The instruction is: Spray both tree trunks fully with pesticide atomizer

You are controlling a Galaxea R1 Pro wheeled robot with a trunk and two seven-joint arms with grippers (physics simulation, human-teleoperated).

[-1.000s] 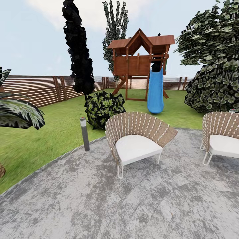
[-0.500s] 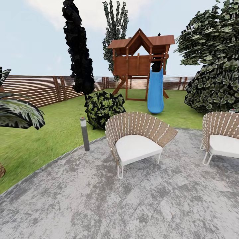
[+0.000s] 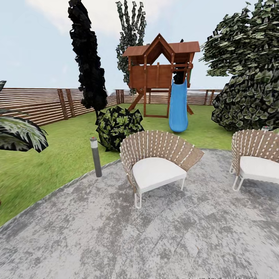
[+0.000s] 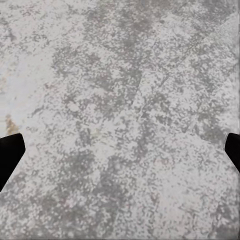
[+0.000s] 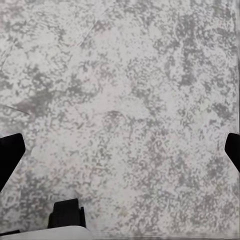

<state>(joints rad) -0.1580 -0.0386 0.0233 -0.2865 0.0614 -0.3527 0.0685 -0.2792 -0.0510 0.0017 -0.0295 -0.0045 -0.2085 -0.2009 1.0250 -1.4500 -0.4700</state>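
Since a second ago the whole head view has slid a little leftward and up, so our camera has turned or rolled, not the furniture. We are standing on a mottled grey stone patio point(image 3: 155, 232) at the edge of the garden lawn point(image 3: 58, 155), which runs back to the slatted wooden fence point(image 3: 35, 104). Beyond it we see the wooden playset point(image 3: 159, 66) with its blue slide point(image 3: 178, 106), a dark cypress-like column point(image 3: 87, 58), a round bush point(image 3: 116, 126), a heavy leafy mass point(image 3: 248, 77) at the right, two woven chairs, the nearer point(image 3: 157, 161) and the farther point(image 3: 255, 155), and a short bollard light point(image 3: 95, 156). No bare grey-brown trunk is clear from here, and the pesticide atomizer cannot be seen, so we cannot say where on the floor it lies. Both wrist views look straight down on paving: the left gripper point(image 4: 120, 155) and the right gripper point(image 5: 120, 155) each have their fingers spread wide at the picture edges, holding nothing. We judge the atomizer will be light, rigid and smooth plastic, easy to tip over, and best taken around its dark body below the head, leaving the nozzle free.
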